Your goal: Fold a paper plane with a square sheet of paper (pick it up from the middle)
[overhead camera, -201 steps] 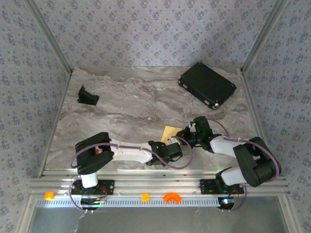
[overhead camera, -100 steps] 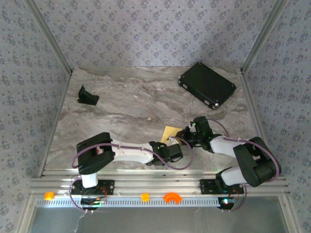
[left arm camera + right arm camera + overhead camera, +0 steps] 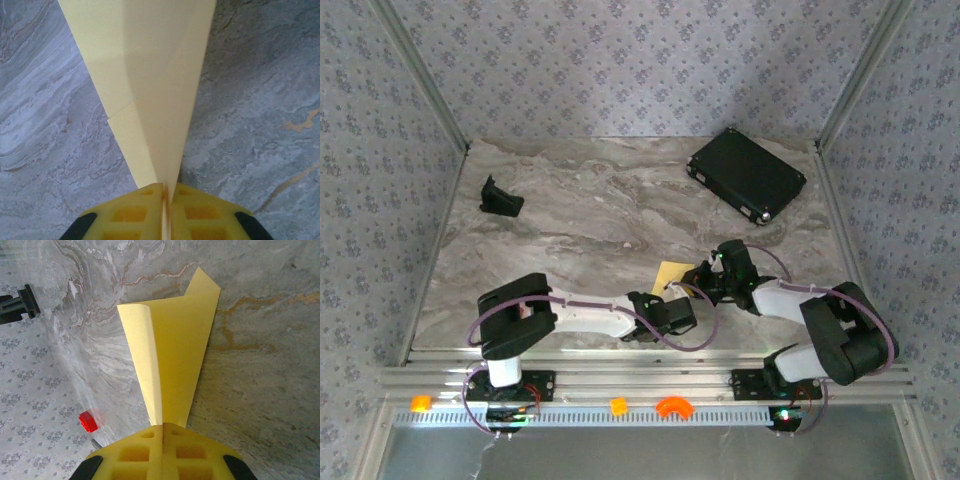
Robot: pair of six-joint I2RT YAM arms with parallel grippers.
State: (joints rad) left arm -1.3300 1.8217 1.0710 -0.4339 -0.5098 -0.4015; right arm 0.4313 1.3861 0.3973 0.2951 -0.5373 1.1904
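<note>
**Near the front edge, both grippers clamp the paper**

Across the marble table (image 3: 570, 200), the two arms reach in from the near edge and meet right of centre. At the far right lies a black case (image 3: 747, 176), set at an angle, well apart from the arms. The paper (image 3: 671, 272), pale yellow and folded, sits between the two wrists in the near part of the table.

The left gripper (image 3: 164, 192) is closed on the paper's narrow end. Its yellow fingers (image 3: 132, 212) press together with the sheet caught in the seam, and the paper widens away from them.

The right gripper (image 3: 162, 429) is likewise clamped on a narrow end of the paper. From there the sheet fans out to a broad far edge, with one corner poking past it. Whether the paper touches the marble I cannot tell.

A small black bracket (image 3: 501, 198) stands at the far left. Three orange pieces (image 3: 618, 405) rest on the near rail.
</note>
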